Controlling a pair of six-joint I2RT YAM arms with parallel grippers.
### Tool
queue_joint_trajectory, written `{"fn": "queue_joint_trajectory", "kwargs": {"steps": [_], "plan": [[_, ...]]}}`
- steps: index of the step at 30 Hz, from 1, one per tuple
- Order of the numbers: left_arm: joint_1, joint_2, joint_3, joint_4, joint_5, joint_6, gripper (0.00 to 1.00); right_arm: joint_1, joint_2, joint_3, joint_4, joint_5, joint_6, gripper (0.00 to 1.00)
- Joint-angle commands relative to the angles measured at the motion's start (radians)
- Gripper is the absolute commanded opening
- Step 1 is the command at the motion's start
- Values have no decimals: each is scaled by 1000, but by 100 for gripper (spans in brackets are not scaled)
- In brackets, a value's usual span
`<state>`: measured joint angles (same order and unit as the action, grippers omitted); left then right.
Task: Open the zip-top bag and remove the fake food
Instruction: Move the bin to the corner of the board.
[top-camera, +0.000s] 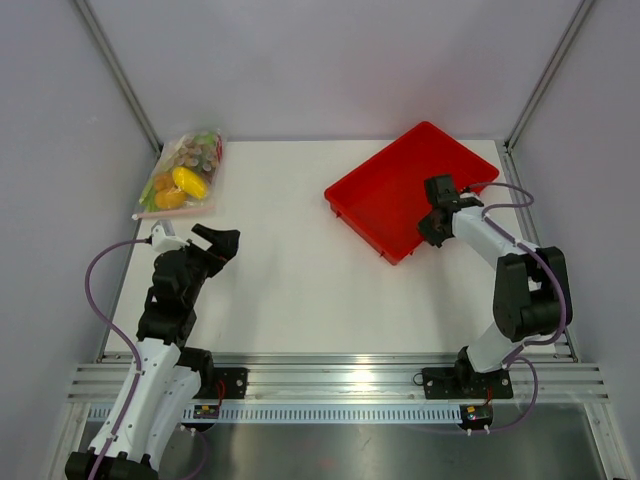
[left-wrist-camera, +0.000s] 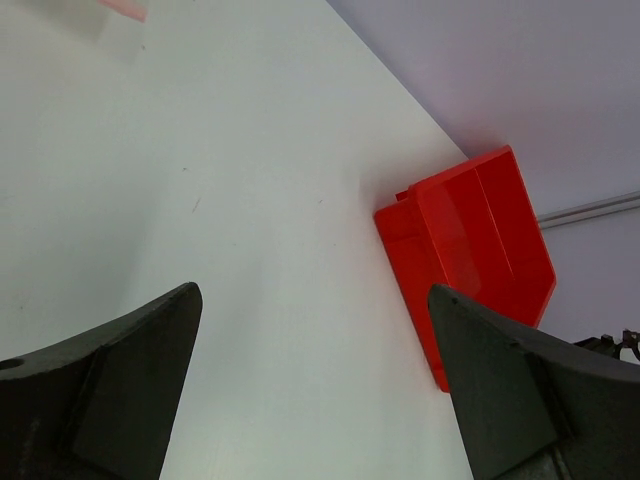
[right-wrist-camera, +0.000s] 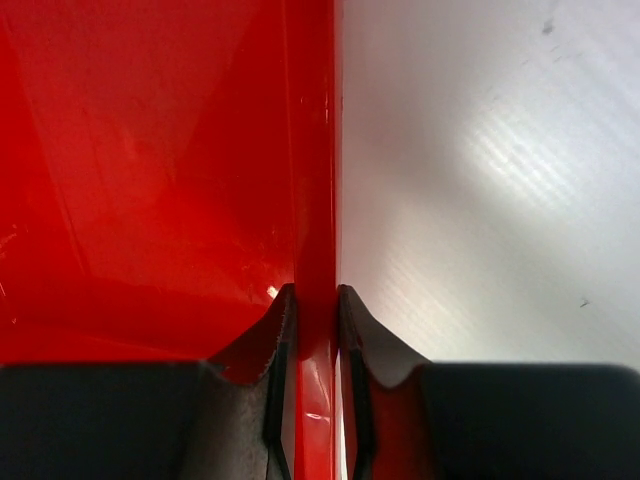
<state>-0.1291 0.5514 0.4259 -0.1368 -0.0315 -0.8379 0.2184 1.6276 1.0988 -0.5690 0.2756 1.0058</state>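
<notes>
Clear crinkly zip-top bag (top-camera: 182, 175), far-left corner of white table (top-camera: 300, 280), is holding yellow, orange and green fake food (top-camera: 188, 182). Near it, left gripper (top-camera: 192, 236) is hanging spread and empty. Red rectangular plastic tray (top-camera: 395, 185): right gripper (top-camera: 435, 222) is clamping its wall.

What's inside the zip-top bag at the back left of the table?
Through the clear zip-top bag show a yellow piece, orange pieces and greenish and tan bits near its far end. Anything under those is covered.
</notes>
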Motion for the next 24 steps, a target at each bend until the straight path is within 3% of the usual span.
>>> {"fn": "queue_joint_trajectory", "kwargs": {"steps": [1, 3, 5, 6, 7, 8, 11, 19, 24], "plan": [[-1, -2, 45, 20, -11, 8, 99, -72, -60, -11, 52, 34, 59, 0], [-1, -1, 42, 19, -16, 5, 99, -86, -64, -14, 67, 45, 48, 1], [-1, 2, 42, 23, -19, 8, 99, -93, -60, -1, 66, 50, 25, 12], [-1, 5, 42, 22, -21, 8, 99, -91, -55, 9, 58, 63, 10, 23], [-1, 8, 42, 22, -22, 8, 99, -93, -55, 24, 38, 73, 8, 51], [-1, 12, 42, 22, -25, 8, 99, -93, -57, 27, 32, 77, 5, 65], [-1, 19, 37, 22, -41, 0, 99, -93, -87, 9, 53, 74, -10, 84], [-1, 50, 1, 63, -122, -52, 99, -91, -196, -34, 66, 59, -41, 97], [-1, 71, -54, 130, -188, -102, 99, -90, -268, -68, 104, 17, -75, 99]]}}
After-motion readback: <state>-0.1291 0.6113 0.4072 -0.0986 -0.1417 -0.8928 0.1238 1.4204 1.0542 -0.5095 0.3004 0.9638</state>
